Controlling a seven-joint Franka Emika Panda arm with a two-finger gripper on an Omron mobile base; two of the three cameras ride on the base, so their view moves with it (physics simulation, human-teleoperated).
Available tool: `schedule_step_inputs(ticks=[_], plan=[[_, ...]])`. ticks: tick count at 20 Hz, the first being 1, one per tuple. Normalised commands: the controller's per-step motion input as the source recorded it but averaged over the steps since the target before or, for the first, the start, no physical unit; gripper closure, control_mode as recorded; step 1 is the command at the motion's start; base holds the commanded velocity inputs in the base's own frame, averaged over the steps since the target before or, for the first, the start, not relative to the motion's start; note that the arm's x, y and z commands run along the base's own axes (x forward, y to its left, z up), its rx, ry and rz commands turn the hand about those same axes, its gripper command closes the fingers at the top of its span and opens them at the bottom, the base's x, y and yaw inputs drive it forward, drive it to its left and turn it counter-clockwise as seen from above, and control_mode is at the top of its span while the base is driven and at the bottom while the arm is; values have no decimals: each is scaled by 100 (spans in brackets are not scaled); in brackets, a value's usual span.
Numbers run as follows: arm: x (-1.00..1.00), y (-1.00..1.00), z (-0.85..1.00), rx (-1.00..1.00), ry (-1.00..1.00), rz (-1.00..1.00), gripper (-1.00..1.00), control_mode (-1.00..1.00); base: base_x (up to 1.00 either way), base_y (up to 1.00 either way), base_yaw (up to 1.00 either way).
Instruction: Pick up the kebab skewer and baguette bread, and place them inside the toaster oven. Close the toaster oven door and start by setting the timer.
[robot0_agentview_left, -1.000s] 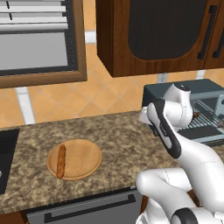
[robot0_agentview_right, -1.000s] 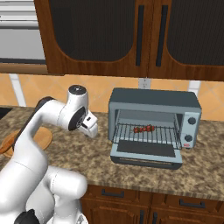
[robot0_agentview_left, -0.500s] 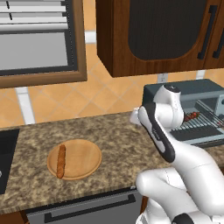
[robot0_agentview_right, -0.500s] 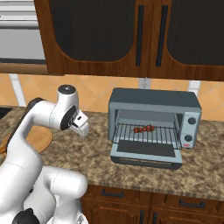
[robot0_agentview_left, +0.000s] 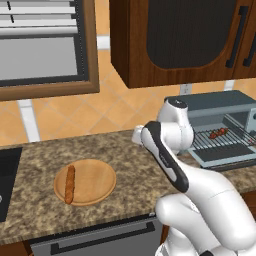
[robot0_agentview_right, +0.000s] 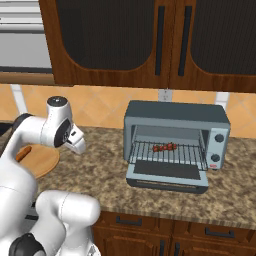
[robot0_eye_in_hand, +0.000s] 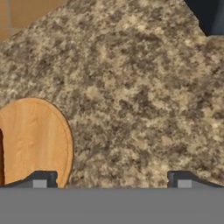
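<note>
The baguette bread (robot0_agentview_left: 69, 184) lies on the left side of a round wooden plate (robot0_agentview_left: 92, 180) on the counter. The kebab skewer (robot0_agentview_right: 164, 147) rests on the wire rack inside the grey-blue toaster oven (robot0_agentview_right: 175, 112). The toaster oven door (robot0_agentview_right: 167, 171) hangs open, dropped flat toward the front. My gripper (robot0_agentview_right: 80, 146) hovers over the counter between the plate and the oven, apart from both. It is open and empty. In the hand view the fingertips (robot0_eye_in_hand: 41, 180) stand wide apart, with the plate (robot0_eye_in_hand: 37, 140) at the left.
A dark cooktop (robot0_agentview_left: 7, 175) borders the counter at the far left, and the toaster oven's corner (robot0_eye_in_hand: 210, 15) shows in the hand view. Wooden wall cabinets (robot0_agentview_right: 150, 40) hang above the oven. Speckled counter (robot0_eye_in_hand: 131, 100) lies below my hand.
The arm has swung left, away from the oven front and toward the plate. The jaws have stayed open. The skewer and the baguette have not moved.
</note>
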Motion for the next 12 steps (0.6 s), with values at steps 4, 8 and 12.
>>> schedule_step_inputs(ticks=[4,8,12], plan=[[-2,7,0,0,1,2,-100,-100,0,0,0],[0,71,0,-1,0,0,-100,-100,0,0,0],[1,89,0,-1,2,0,-100,-100,0,0,0]])
